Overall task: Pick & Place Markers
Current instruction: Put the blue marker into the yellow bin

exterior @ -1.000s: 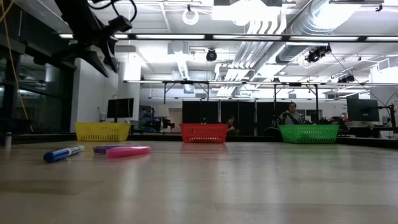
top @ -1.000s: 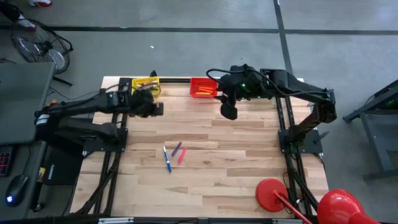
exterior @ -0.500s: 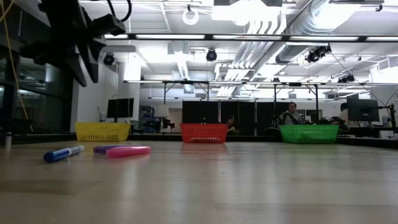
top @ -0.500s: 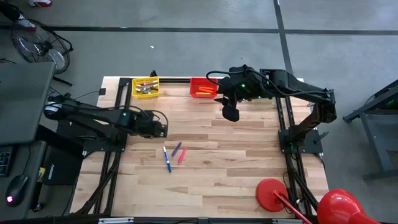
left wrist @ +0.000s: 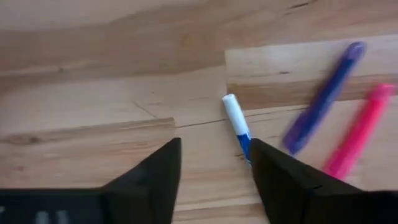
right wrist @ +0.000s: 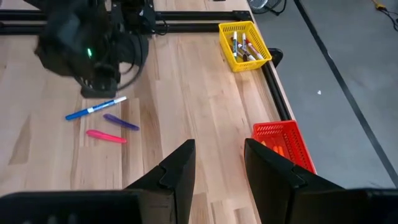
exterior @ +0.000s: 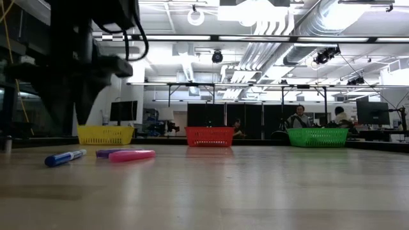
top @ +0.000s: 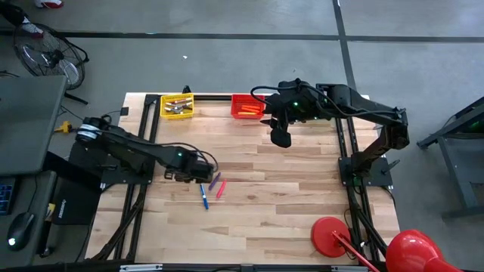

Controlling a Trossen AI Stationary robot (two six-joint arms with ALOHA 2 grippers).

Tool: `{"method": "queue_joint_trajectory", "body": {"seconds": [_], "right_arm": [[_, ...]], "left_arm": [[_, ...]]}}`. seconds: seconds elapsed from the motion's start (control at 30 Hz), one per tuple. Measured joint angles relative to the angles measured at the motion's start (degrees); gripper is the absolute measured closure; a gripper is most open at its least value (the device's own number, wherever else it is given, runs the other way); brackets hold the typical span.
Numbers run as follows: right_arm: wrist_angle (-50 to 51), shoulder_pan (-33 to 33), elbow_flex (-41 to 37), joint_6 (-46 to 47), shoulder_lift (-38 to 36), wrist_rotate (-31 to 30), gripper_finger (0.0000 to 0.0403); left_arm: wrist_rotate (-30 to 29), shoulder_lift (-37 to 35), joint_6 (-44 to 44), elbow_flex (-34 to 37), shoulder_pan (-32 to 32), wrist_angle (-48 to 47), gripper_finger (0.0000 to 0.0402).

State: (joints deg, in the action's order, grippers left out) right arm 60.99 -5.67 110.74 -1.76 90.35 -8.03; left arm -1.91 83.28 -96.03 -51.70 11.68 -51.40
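Table (top: 287,189): light wood planks. Blue marker (top: 203,196), white cap. Purple marker (top: 215,181). Pink marker (top: 221,189). Yellow basket (top: 176,106). Red basket (top: 243,106), orange markers (top: 246,111) inside. Green basket (exterior: 317,137). Both arms black.

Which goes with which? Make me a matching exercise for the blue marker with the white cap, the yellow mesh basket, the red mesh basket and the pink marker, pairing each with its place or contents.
Things:
1. blue marker with the white cap
2. yellow mesh basket
3. red mesh basket
4. pink marker

Places or contents:
A. holds markers of mixed colours
B. lies on the table beside the purple marker
C. lies between the open fingers of the left gripper
D. holds orange markers

Pairs: 1-C, 2-A, 3-D, 4-B
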Motion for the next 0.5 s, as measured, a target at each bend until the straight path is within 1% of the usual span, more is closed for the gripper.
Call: {"method": "queue_joint_trajectory", "body": {"seconds": [0.07,0.13,0.27,0.37,0.43,0.5], "right_arm": [[0.0,0.0,0.0,0.02,0.0,0.0,0.0276],[-0.08,0.0,0.0,0.07,0.0,0.0,0.0276],[-0.31,0.0,0.0,0.17,0.0,-0.02,0.0276],[-0.37,-0.02,0.0,0.2,0.0,0.07,0.0276],[-0.39,0.09,0.0,0.22,0.0,0.07,0.0276],[-0.38,0.09,0.0,0.22,0.0,0.07,0.0276]], "left_arm": [[1.48,2.24,-0.62,0.02,-0.02,1.18,0.0194],[3.68,4.62,-0.44,0.01,-0.02,4.65,0.0168],[5.37,7.56,-0.43,-0.06,0.0,8.92,0.0135],[6.16,9.27,-1.24,0.08,0.0,8.93,0.0128],[6.38,10.88,-1.79,-0.13,-0.02,11.39,0.0128],[6.62,11.5,-1.92,-0.04,-0.04,11.74,0.0133]]}}
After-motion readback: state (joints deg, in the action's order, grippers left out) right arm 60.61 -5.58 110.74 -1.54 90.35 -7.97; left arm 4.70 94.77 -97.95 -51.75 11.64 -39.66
